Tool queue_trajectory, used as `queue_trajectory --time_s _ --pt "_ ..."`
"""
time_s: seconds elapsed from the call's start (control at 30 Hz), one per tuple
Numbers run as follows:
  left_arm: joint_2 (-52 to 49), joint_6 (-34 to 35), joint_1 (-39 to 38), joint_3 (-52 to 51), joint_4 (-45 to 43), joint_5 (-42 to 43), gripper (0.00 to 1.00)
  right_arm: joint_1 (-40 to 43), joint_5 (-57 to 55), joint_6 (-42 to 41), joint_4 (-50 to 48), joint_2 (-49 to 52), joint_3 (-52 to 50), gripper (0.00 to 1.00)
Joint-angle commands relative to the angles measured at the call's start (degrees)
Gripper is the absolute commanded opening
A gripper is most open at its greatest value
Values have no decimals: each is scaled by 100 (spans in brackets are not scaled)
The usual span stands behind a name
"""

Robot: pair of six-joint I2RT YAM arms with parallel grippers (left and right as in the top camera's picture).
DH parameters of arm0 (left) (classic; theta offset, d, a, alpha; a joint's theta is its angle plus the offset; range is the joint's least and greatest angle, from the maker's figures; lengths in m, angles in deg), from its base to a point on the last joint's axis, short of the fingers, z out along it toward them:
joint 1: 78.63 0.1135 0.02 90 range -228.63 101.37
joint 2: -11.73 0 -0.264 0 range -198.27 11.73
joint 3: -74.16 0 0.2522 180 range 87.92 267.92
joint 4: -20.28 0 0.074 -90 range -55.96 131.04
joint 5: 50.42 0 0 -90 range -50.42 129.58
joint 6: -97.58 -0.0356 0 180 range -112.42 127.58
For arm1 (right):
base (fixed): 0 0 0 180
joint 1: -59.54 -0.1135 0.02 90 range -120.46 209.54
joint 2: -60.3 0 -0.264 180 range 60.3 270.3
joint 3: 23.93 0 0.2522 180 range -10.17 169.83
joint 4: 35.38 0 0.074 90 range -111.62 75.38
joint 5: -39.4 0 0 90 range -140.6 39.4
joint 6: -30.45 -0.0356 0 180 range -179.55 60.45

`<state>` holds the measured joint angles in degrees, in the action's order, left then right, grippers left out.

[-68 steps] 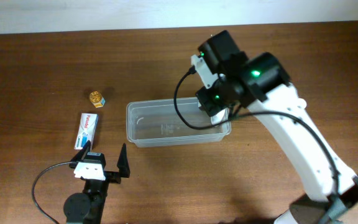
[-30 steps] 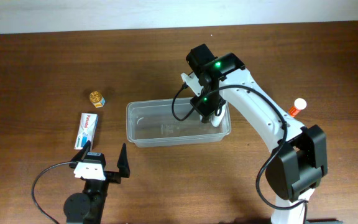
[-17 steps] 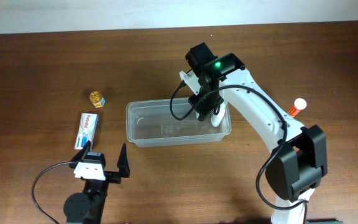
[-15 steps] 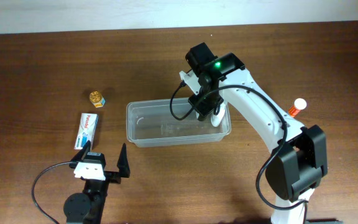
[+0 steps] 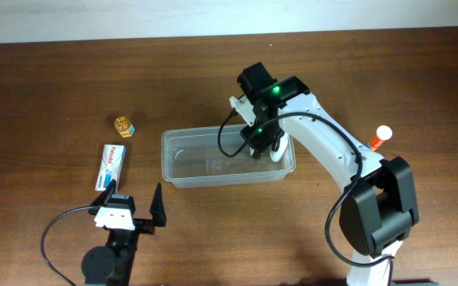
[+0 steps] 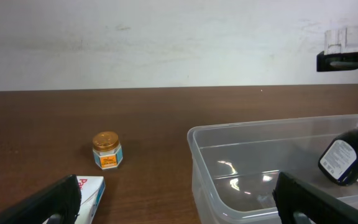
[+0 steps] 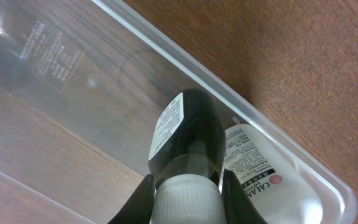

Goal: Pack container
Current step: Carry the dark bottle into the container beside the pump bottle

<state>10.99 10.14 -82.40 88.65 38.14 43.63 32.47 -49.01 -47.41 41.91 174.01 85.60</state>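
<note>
Gripping a dark bottle (image 7: 188, 134) by its white cap (image 7: 188, 206), the right gripper (image 7: 188, 193) has its 2 fingers (image 7: 140, 199) closed on the cap, 1 at each side. The bottle is round and glossy, with a white printed label, and it hangs tilted with its bottom lowest, inside the container (image 5: 183, 155). I cannot tell if it touches the floor.

The container is thin, clear plastic, a rectangle with rounded corners and a rim, with its open side up. It lies directly under the right gripper. Its long axis runs sideways from there toward the left gripper's side, so the gripper is over its right end. Just beside the dark bottle, a white bottle (image 7: 253, 167) with printed text lies on the floor against the end wall.

The left gripper (image 5: 135, 195) is spread wide and holds nothing. The container's near wall is ahead of it and to its right. Just ahead on its left lies a flat white-blue box (image 5: 111, 166), and beyond that stands a small jar (image 6: 107, 150) with a gold lid. Well out to the right of the right gripper stands a small orange bottle (image 5: 380, 137) with a white cap. All of this rests on a dark brown wooden table (image 5: 54, 79).
</note>
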Motion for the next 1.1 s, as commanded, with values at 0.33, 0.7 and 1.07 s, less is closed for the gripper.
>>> queue_trajectory --time_s 0.33,0.7,1.07 --pt "11 -90 24 -24 26 -39 99 15 9 -39 -57 24 -74 21" --pt "11 -90 24 -24 26 -39 99 15 -249 -103 -11 24 -74 21" --pt "11 -90 24 -24 26 -39 99 15 -380 -260 52 24 -74 21"
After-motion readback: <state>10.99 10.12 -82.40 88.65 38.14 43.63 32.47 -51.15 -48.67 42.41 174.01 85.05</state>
